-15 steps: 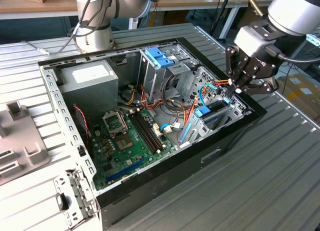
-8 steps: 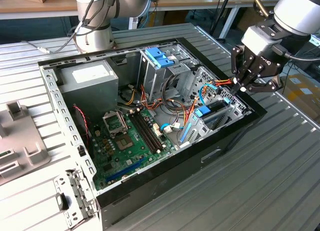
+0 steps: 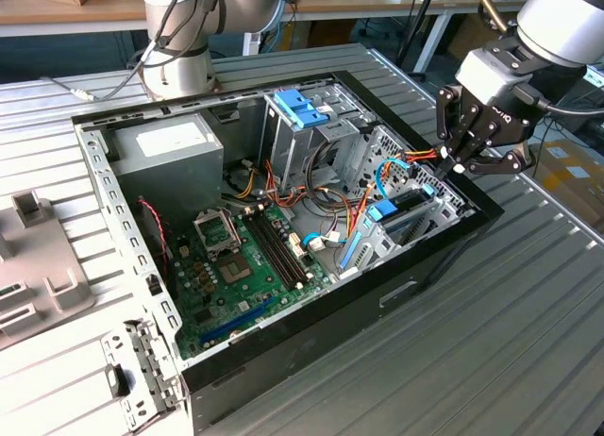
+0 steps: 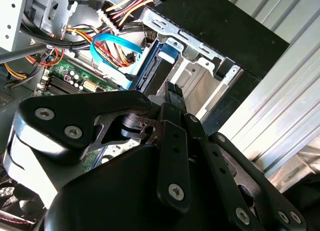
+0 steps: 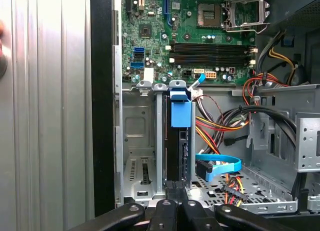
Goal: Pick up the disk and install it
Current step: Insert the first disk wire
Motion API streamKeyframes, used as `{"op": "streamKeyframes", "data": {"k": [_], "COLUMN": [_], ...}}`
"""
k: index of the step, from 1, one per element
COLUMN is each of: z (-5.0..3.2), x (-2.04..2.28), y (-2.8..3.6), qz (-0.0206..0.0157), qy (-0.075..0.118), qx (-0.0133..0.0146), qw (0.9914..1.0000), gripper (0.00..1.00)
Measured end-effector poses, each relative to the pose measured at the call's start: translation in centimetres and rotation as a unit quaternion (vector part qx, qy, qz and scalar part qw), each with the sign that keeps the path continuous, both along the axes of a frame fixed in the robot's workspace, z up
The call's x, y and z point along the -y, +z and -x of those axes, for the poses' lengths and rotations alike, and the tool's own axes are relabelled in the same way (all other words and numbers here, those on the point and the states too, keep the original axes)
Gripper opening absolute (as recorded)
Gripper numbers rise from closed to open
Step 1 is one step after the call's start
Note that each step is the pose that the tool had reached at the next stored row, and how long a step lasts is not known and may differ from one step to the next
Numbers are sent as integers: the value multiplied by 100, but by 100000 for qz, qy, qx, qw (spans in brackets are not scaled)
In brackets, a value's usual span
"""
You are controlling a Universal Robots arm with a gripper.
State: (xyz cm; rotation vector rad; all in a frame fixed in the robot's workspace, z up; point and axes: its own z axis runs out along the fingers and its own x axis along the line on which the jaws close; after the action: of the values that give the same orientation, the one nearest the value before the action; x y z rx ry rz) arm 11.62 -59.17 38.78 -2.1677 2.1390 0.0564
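The disk (image 3: 408, 204) stands on edge in a slot of the metal drive cage (image 3: 429, 195) at the open computer case's corner, on the exterior view's right. Its dark body (image 5: 178, 148) runs between light-blue rails, with the blue end tab (image 5: 181, 113) at the motherboard end. My gripper (image 3: 451, 169) hangs over the cage's outer end, shut, its fingertips (image 5: 171, 191) together right at the disk's near end. Whether they touch it I cannot tell. In the second wrist view one finger (image 4: 173, 93) points at the disk's blue rail (image 4: 150, 73).
The case's black rim (image 3: 477, 219) runs just under my gripper. A blue data cable (image 5: 220, 163) and orange and yellow wires (image 5: 220, 128) lie beside the cage. Further in are the motherboard (image 3: 245, 257), the power supply (image 3: 165, 148) and a tall cage with a blue bracket (image 3: 302, 106). Another arm's base (image 3: 179, 49) stands behind.
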Motion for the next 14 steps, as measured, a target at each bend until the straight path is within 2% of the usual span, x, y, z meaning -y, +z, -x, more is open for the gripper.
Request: {"op": "streamKeyframes", "data": {"k": [4,5,6,7,10,14], "z": [-6,-9,-12,-25,-60,-94], "x": [0,0,0,1,-8,-50], "y": [-1,-2,-4,-7,-9,-13], "qz": [4,4,27,293,414,503], "qy": [-4,-1,4,-4,67,122], "qx": [-3,-83,-427,-2211,-2360,-2453], "qw": [100000,100000,99999,99975,99971,99969], "gripper": [11,11,11,11,11,11]}}
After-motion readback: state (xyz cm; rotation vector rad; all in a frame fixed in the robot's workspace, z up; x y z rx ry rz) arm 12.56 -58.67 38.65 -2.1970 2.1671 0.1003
